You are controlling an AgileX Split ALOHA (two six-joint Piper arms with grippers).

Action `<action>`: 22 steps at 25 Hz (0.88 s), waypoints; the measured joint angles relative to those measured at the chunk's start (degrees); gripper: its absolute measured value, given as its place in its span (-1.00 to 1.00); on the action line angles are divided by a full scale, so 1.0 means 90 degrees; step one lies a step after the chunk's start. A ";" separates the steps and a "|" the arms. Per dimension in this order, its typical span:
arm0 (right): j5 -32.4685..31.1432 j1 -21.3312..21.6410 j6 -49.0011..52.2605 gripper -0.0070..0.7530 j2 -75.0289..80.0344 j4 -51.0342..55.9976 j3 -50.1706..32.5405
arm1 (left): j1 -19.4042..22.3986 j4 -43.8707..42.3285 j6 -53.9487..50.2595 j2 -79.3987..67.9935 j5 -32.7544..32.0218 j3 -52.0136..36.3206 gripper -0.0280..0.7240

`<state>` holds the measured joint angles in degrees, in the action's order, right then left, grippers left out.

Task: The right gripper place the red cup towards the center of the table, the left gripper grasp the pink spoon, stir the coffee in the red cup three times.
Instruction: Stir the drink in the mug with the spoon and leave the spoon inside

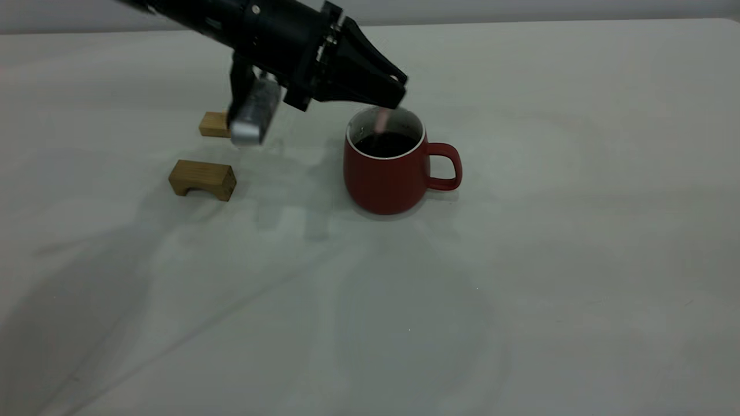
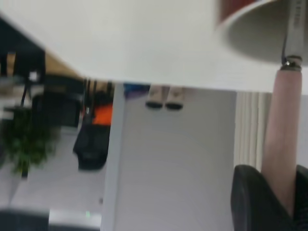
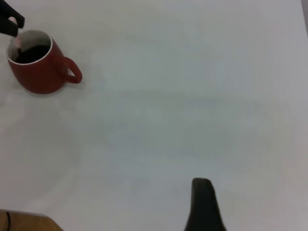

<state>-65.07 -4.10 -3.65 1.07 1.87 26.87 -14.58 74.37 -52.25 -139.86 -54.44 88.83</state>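
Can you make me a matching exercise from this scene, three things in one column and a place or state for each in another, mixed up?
1. pink spoon
2. red cup
3. nearer wooden block

A. lying on the table, left of the mug
B. holds dark coffee, handle pointing right
C. held by the left gripper, dipped into the mug

Pairs: 1-C, 2-B, 3-A

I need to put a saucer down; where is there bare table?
The table is bare right of the red cup and across the near side. Left of the cup is crowded: two wooden blocks and the left pincer.
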 joint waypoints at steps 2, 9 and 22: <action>0.0000 0.0000 0.0000 0.55 0.0000 0.0000 0.0000 | 0.0014 -0.0007 0.0244 0.0008 0.0227 0.0046 -0.46; 0.0000 0.0000 0.0000 0.55 0.0000 0.0000 0.0000 | -0.0127 0.0621 0.1420 -0.0107 0.0161 0.0066 -0.46; 0.0000 0.0000 0.0000 0.55 0.0000 0.0000 0.0000 | -0.0209 -0.0318 0.1093 -0.0025 -0.0236 0.0073 -0.13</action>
<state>-65.07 -4.10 -3.65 1.07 1.87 26.87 -16.46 71.51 -42.41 -140.08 -56.56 89.49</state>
